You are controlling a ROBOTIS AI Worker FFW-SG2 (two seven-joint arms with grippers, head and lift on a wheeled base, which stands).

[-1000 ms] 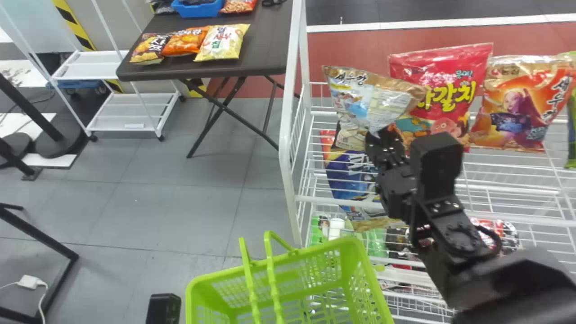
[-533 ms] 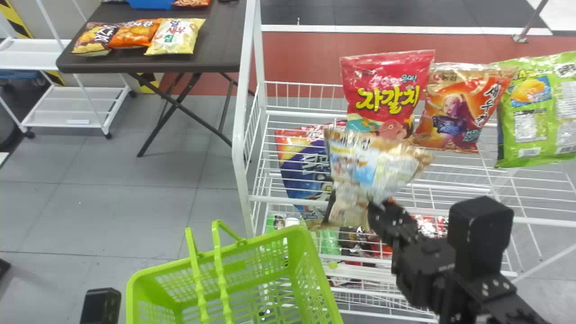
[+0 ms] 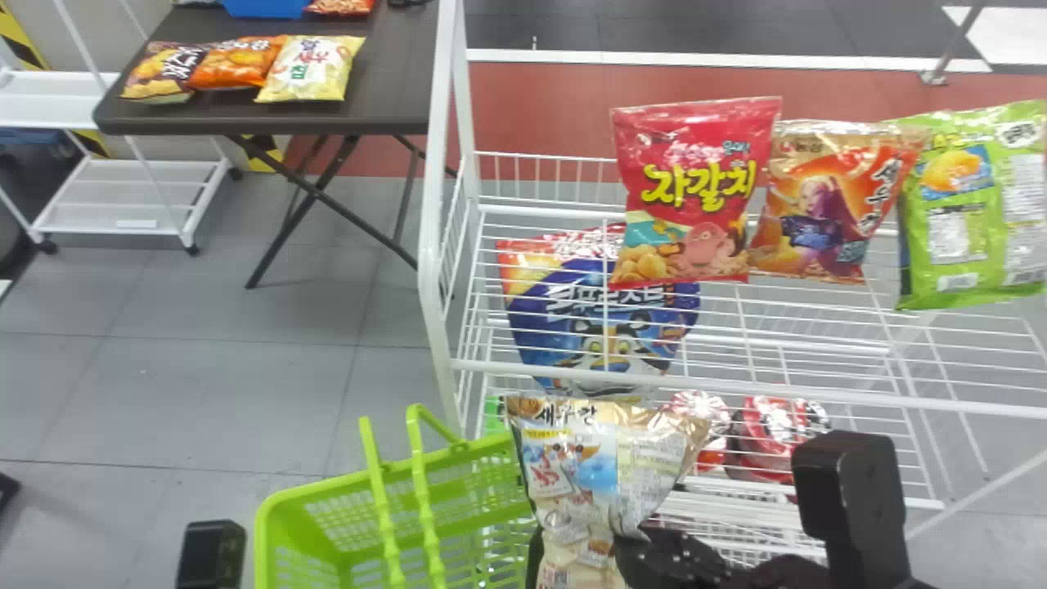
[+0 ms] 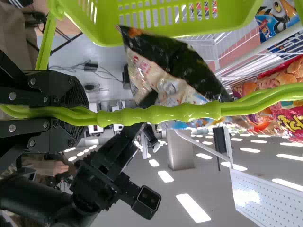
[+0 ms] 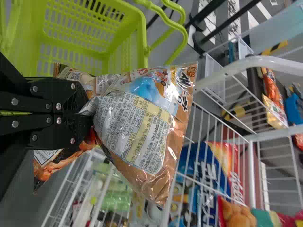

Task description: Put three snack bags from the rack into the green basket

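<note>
"Was it time to let go?"
"Yes. My right gripper (image 5: 86,112) had the snack bag (image 5: 137,127) pinched at the green basket (image 3: 315,491)'s right edge; it wanted releasing."
"Your left gripper (image 4: 85,115)?"
"Clamped on the handles (image 4: 161,114), for steadiness."

One basket (image 3: 335,483), four racked snack bags (image 3: 695,192)

White wire rack (image 3: 818,392) bearing red bag (image 3: 695,192), orange bag (image 3: 822,204), green bag (image 3: 973,204), blue bag (image 3: 601,327)
</note>
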